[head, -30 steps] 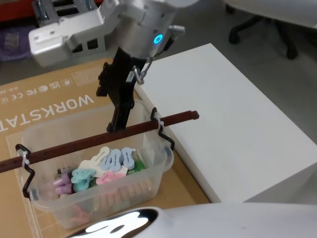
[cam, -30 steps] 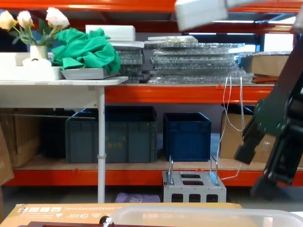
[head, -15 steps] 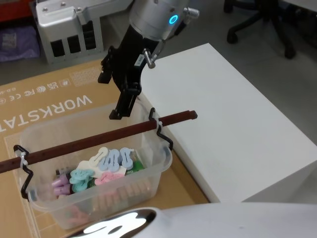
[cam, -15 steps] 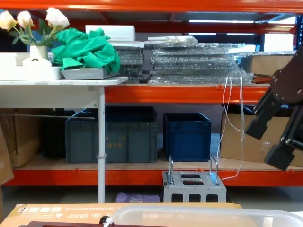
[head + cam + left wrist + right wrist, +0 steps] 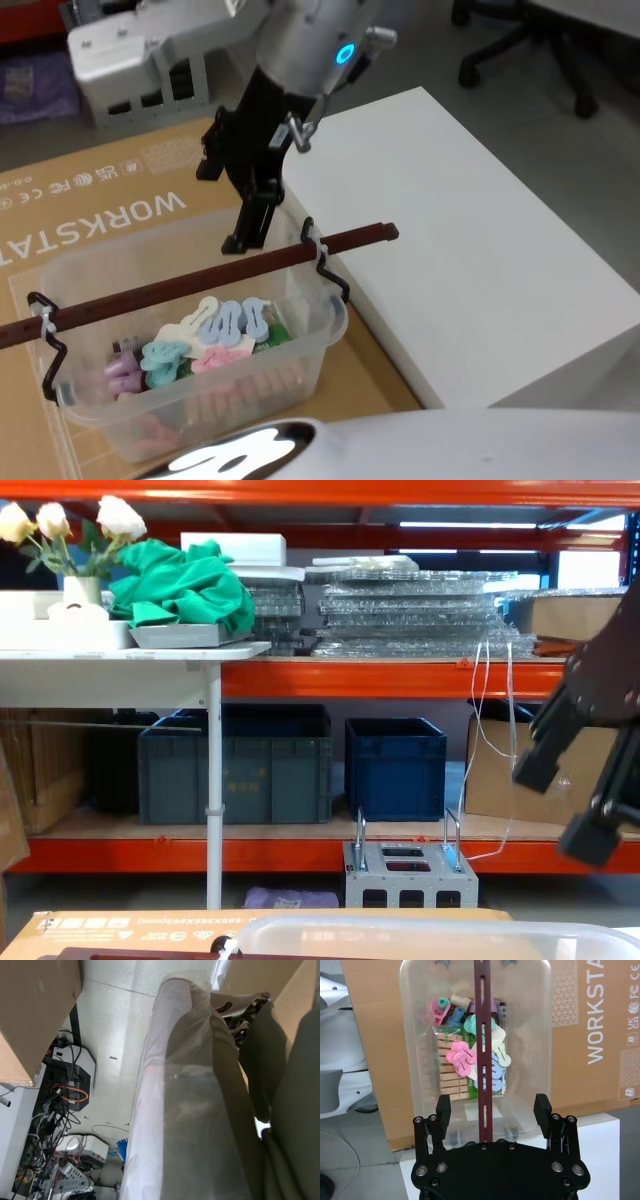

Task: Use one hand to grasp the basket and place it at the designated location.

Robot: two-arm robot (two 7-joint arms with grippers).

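Note:
The basket (image 5: 300,345) is a pale translucent tub holding coloured clips and wooden pegs, and it stands on a brown cardboard box (image 5: 100,210). A brown rod handle (image 5: 180,285) spans its rim on black wire hooks. My right gripper (image 5: 225,205) hovers open just above the rod at the basket's far side. In the right wrist view the gripper (image 5: 492,1105) straddles the rod (image 5: 481,1010), one finger on each side, without touching the basket (image 5: 420,1035). The chest view shows the gripper (image 5: 570,805) above the basket's rim (image 5: 430,935). My left gripper (image 5: 280,1110) hangs parked low beside the box.
A white table (image 5: 450,230) adjoins the box on the right. A grey metal unit (image 5: 130,55) stands beyond the box. Orange shelving with dark blue crates (image 5: 395,765), a side table with green cloth (image 5: 185,585) and an office chair (image 5: 520,45) lie farther off.
My right gripper rose from the rod, drew back slightly, and has now dropped a little again. It stays open. The basket has not moved.

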